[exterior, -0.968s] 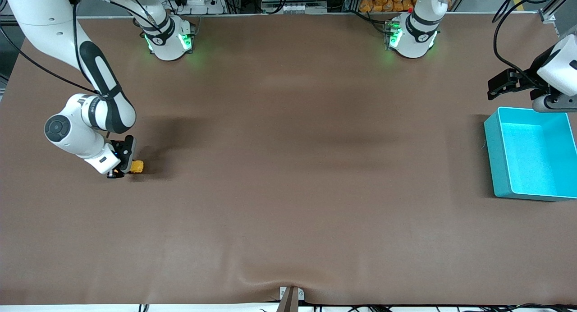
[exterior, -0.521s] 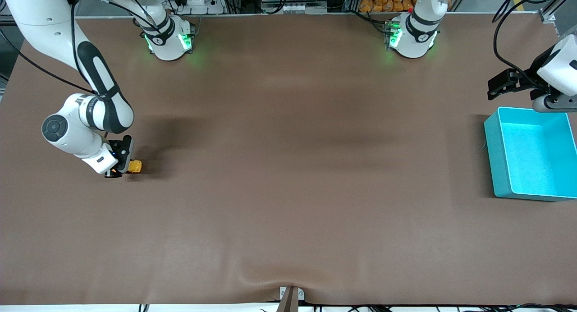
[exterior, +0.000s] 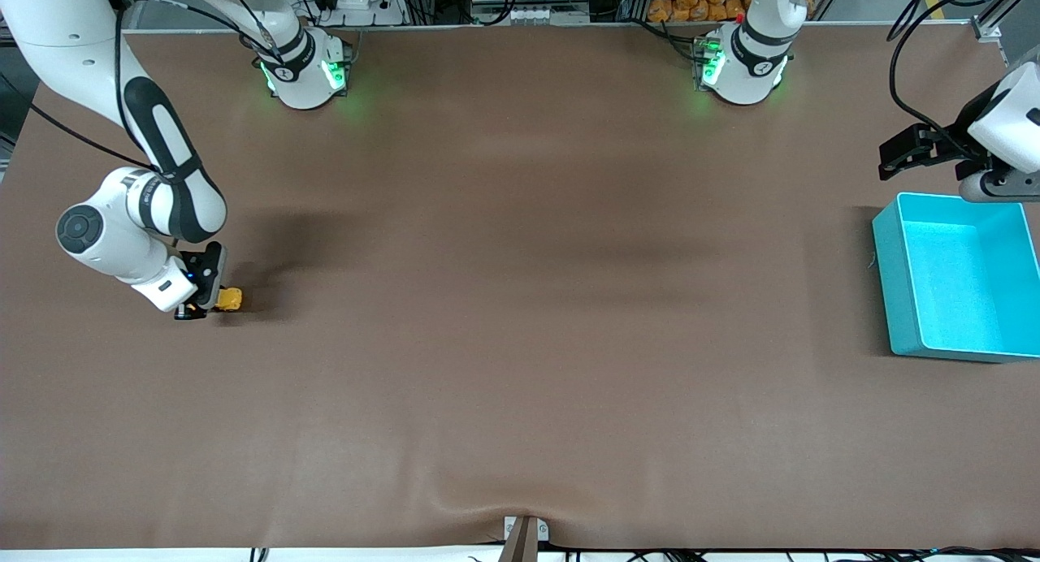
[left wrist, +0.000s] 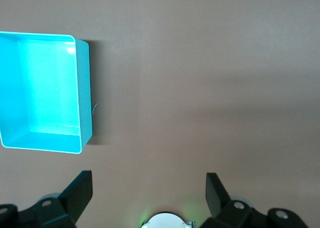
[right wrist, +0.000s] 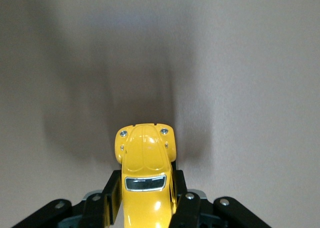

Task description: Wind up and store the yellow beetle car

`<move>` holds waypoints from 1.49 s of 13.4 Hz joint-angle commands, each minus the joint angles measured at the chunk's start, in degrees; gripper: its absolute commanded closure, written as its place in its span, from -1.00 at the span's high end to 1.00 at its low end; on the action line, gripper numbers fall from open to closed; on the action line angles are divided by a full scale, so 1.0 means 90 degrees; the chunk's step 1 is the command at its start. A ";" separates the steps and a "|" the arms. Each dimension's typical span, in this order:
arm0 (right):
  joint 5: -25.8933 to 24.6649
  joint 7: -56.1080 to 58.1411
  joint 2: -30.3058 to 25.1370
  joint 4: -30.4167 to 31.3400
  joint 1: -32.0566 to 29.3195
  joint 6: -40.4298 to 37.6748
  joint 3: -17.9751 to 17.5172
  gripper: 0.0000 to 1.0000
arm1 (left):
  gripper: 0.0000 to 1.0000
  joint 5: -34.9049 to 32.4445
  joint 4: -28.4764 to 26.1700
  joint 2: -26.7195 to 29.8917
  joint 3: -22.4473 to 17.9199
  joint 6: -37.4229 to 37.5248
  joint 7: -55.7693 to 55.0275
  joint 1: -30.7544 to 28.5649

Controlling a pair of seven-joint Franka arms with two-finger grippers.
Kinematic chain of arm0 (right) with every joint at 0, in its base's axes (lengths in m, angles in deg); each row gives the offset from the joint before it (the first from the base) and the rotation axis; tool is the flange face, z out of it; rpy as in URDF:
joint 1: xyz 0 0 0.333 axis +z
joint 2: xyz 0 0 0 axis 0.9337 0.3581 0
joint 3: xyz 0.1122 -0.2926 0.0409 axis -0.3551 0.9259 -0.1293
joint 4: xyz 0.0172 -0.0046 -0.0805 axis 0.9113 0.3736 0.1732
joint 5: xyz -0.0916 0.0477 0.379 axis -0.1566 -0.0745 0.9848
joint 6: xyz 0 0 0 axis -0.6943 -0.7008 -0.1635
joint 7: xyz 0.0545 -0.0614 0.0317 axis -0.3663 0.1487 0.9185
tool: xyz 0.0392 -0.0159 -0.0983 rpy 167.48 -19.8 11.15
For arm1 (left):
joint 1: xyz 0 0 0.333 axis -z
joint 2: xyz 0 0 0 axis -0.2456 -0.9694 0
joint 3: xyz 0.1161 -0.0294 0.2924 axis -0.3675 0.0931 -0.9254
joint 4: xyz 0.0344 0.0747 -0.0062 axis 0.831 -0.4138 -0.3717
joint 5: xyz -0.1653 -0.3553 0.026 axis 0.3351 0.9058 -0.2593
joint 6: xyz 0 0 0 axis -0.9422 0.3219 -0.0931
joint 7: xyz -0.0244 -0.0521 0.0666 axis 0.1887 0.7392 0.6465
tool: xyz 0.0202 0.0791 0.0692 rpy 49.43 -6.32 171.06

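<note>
Down low at the right arm's end of the table: the yellow beetle car, wheels apparently on the brown table, pinched across its flanks by the right gripper. In the right wrist view, black fingers pressed on either side of the body, hood and headlights of the car jutting out ahead of the fingertips. So: long axis running straight out from the fingers, nose toward the left arm's end, grip across the narrow width. Judged the winding step, a drag along that axis with the wheels pressed down; any skew between pull and axis likely to scrub the wheels sideways instead of loading the spring.

Farther from the front camera and well apart, at the left arm's end: the turquoise box, open-topped and holding nothing visible. Well above it and off to its side, high over bare table, the left gripper, fingers spread wide with nothing between them, as the left wrist view confirms. Waiting, by the look of it.

Right arm plainly the nearer to the car; left arm the nearer to the box. Storage not yet done.
</note>
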 commanded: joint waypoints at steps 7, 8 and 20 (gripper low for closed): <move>0.0086 0.0649 0.0442 -0.0295 -0.0628 0.0002 -0.0045 -0.23 | 1.00 0.0030 -0.0033 0.0084 0.0019 -0.0021 -0.0089 -0.0023; 0.0086 0.0698 0.0480 -0.0325 -0.0687 0.0002 -0.0045 -0.23 | 1.00 0.0030 -0.0033 0.0084 0.0019 -0.0021 -0.0079 -0.0023; 0.0086 0.1205 0.0764 -0.0706 -0.1341 -0.0028 -0.0055 -0.23 | 1.00 0.0079 -0.0033 0.0084 0.0019 -0.0021 -0.0089 -0.0023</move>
